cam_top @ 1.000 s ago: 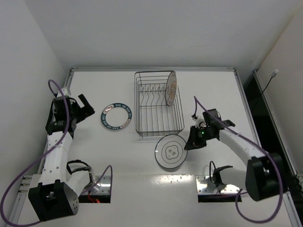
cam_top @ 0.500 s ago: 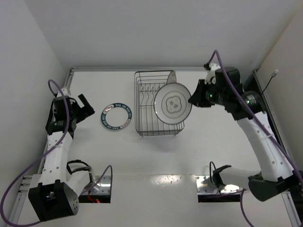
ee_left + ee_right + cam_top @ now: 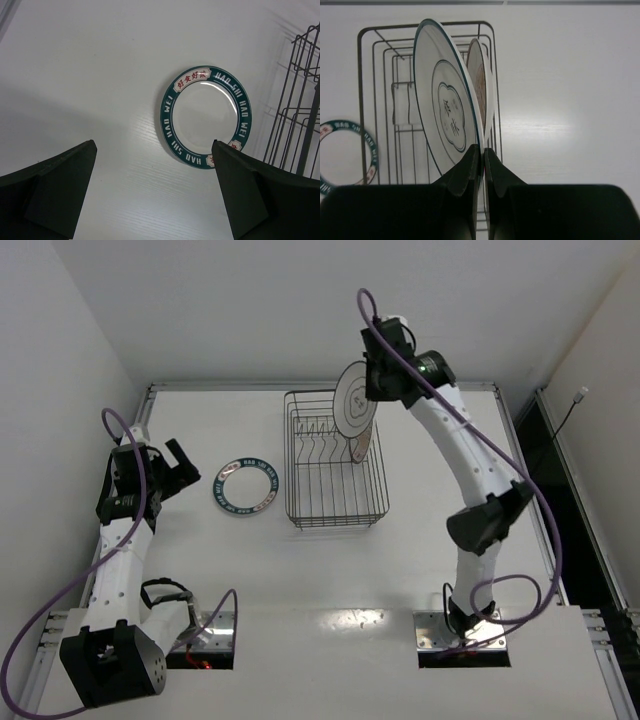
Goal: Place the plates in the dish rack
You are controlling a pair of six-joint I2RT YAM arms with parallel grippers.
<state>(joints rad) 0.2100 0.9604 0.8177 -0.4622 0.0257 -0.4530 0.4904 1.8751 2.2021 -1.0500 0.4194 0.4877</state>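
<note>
Now: the right end effector [image 3: 481, 152] is pinched shut on the near rim of the flower-outline plate [image 3: 445, 117]. It holds the plate on edge, straight ahead of the fingers and over the far end of the dish rack [image 3: 360, 90]. The sunburst plate [image 3: 482, 85] stands in the rack just to the right of the held plate; contact cannot be told. To do this step well, align the rim with the free slot beside the sunburst plate, lower straight between the prongs without clipping the neighbour, and release only once seated. The left end effector [image 3: 154, 150] is spread wide and empty. The teal-banded plate [image 3: 206, 117] lies flat on the counter [image 3: 75, 75] ahead of it.
</note>
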